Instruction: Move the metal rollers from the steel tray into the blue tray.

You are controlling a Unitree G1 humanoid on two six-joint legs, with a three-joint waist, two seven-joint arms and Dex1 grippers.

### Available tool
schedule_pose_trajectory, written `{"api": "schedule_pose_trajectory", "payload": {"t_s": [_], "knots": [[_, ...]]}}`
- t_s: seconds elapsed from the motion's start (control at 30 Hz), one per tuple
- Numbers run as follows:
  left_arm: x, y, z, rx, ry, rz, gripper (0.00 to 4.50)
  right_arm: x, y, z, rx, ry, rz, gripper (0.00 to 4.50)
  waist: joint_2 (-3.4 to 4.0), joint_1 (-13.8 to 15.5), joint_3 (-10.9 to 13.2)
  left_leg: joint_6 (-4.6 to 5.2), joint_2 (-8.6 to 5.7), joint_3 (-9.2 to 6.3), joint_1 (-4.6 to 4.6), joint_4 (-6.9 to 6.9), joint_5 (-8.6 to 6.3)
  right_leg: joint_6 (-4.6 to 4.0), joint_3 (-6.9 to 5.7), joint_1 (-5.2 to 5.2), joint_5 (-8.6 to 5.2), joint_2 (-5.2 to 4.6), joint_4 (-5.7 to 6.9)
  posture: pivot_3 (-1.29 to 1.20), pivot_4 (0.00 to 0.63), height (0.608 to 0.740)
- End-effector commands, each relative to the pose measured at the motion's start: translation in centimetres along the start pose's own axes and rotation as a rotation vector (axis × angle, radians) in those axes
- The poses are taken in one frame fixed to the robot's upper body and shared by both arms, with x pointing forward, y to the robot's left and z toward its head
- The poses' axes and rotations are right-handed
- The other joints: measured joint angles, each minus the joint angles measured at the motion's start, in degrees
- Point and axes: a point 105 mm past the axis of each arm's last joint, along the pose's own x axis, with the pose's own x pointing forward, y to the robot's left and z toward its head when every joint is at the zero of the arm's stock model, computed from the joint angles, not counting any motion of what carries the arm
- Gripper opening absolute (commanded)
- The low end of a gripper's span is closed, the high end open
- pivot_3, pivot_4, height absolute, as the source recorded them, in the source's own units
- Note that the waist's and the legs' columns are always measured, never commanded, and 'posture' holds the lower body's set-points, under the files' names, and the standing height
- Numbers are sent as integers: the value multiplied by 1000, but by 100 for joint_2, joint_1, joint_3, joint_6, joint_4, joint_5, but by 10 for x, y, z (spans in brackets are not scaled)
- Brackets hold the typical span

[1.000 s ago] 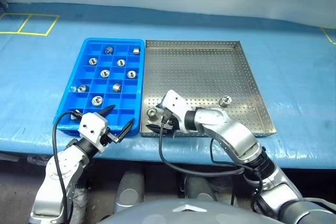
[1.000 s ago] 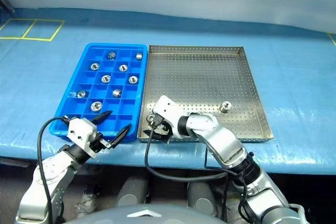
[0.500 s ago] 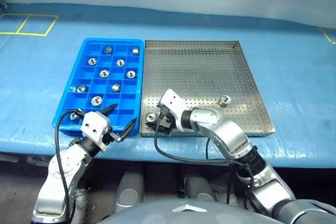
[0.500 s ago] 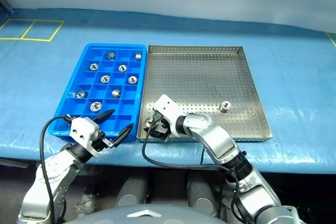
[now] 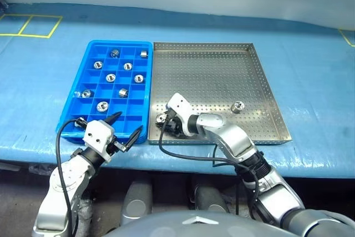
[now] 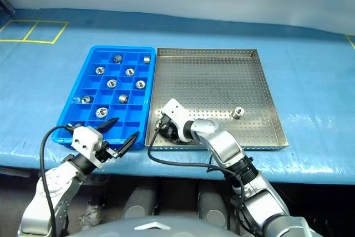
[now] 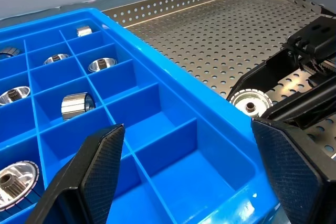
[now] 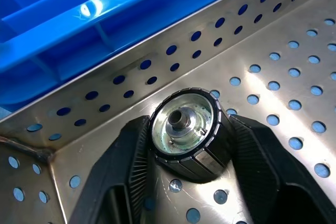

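The steel tray lies right of the blue tray, whose compartments hold several metal rollers. In the steel tray's near left corner my right gripper is shut on one roller, its fingers pressing both sides while it rests on the perforated floor. Another roller stands loose toward the tray's right side. My left gripper hovers open over the blue tray's near edge, holding nothing. In the left wrist view, the gripped roller shows beyond the blue rim.
Both trays sit on a blue-covered table near its front edge. Yellow tape marks lie at the far left. The steel tray's low rim runs close beside the gripped roller.
My right gripper has eased down and forward into the tray's corner and closed its fingers on the roller. The left arm has held still.
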Motion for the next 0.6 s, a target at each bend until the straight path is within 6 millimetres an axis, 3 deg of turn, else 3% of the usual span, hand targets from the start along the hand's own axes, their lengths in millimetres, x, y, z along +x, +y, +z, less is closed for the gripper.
{"api": "schedule_pose_trajectory", "payload": {"t_s": [0.03, 0.17, 0.33, 0.6], "knots": [[-2, 1, 11, 28, -37, 18, 4237, -7, -6, 19, -29, -76, -36, 1891, 0, -1, 0, 0, 0, 0, 0, 0, 0, 0, 0, -1, 0, 0, 0, 277, 150, 740], [-3, 2, 14, 28, -54, 26, 4237, -11, -14, 34, -64, -122, -94, 1891, 0, -2, 0, 0, 0, 0, 0, 0, 0, 0, 0, -1, 0, 0, 0, 282, 150, 740], [-7, 4, 19, 26, -78, 51, 4237, -16, -24, 74, -126, -228, -194, 1891, 1, 2, 1, 0, 1, 0, -1, 0, 0, 0, 0, -3, 0, 1, 2, 304, 150, 740], [-22, 10, 22, 26, -74, 120, 4237, 3, 0, 123, -171, -354, -141, 1891, 1, 92, 1, 0, 1, -1, -1, -18, 0, -4, -1, -9, -2, 2, 0, 360, 150, 740]]}}
